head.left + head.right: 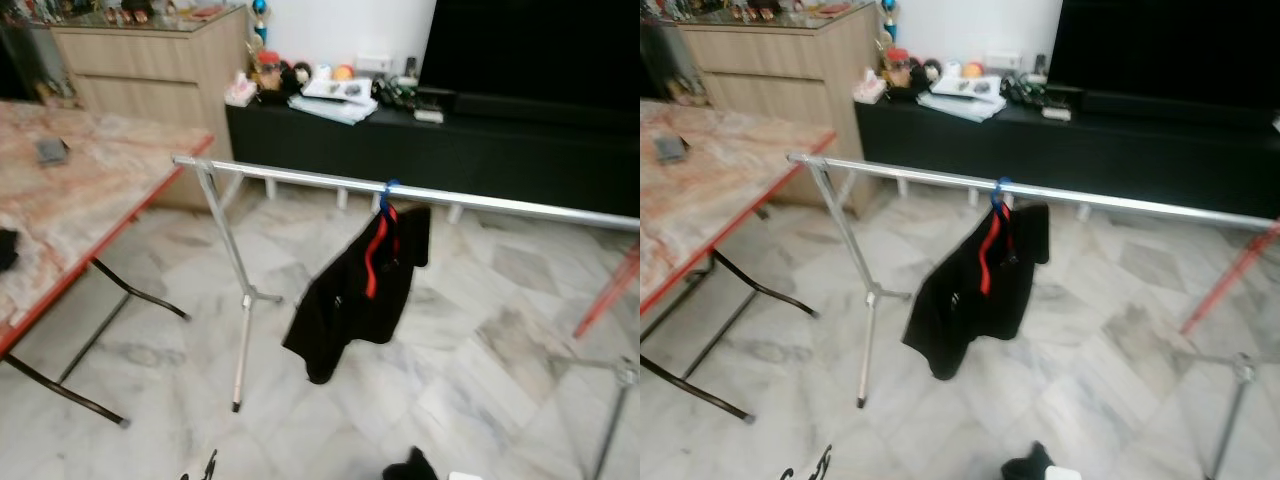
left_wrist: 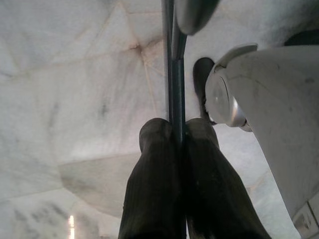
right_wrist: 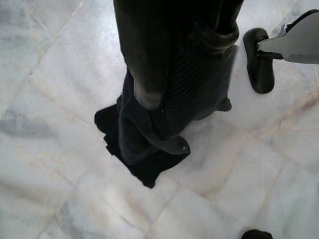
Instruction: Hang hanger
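Your left gripper (image 2: 182,149) is pointing floorward, fingers pressed together; your right gripper's state is unclear. The hanger (image 1: 386,200) is hanging ahead on the crosswise rail (image 1: 300,177).

Both arms hung low, pointed down at the floor; left gripper (image 2: 180,134) had its two black fingers (image 2: 154,174) pressed tight together — a dark hanger pinched between them; right gripper (image 3: 164,99) was clamped on a bunch of dark fabric; a pale leg and black foot showed beside each.
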